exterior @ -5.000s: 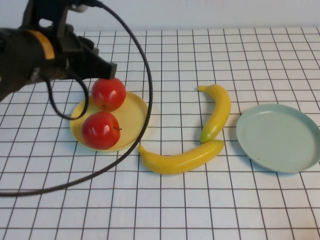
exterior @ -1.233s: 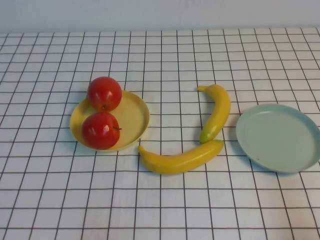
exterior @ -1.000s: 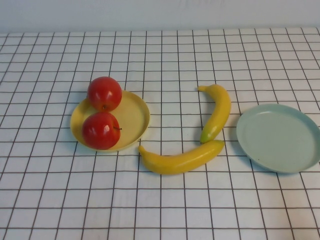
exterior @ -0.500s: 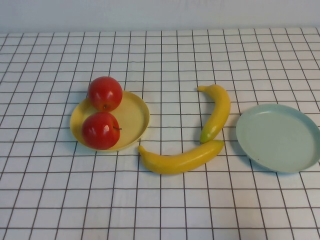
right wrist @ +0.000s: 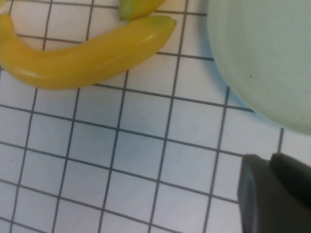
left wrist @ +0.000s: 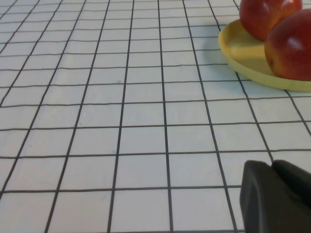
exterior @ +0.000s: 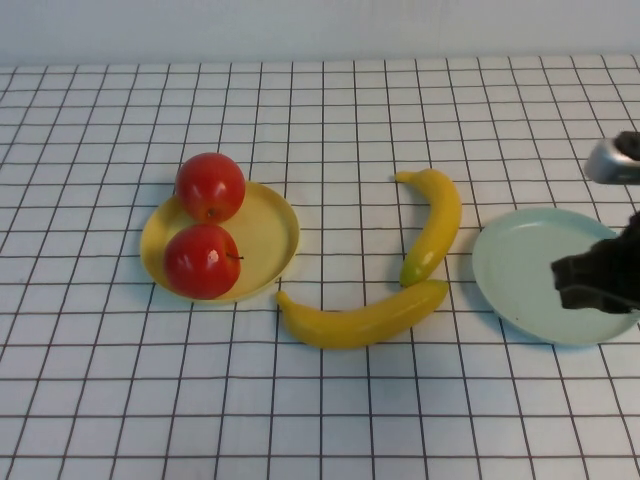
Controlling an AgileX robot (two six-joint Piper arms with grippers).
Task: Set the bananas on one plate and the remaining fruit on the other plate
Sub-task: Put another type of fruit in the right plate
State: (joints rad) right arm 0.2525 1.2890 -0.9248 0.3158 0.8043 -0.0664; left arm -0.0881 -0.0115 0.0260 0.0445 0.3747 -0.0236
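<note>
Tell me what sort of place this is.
Likely a robot test bench, not a kitchen: a grid-printed tablecloth, plastic-looking bananas and apples, the right gripper over the mint plate; the left gripper is parked.

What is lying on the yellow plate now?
Two red apples sit on the yellow plate. Right gripper hovers over the mint plate; left gripper low beside the yellow plate.

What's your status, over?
Right gripper over mint plate, carrying nothing. Left gripper parked off to the left. Apples on yellow plate; bananas on table, unobstructed.
</note>
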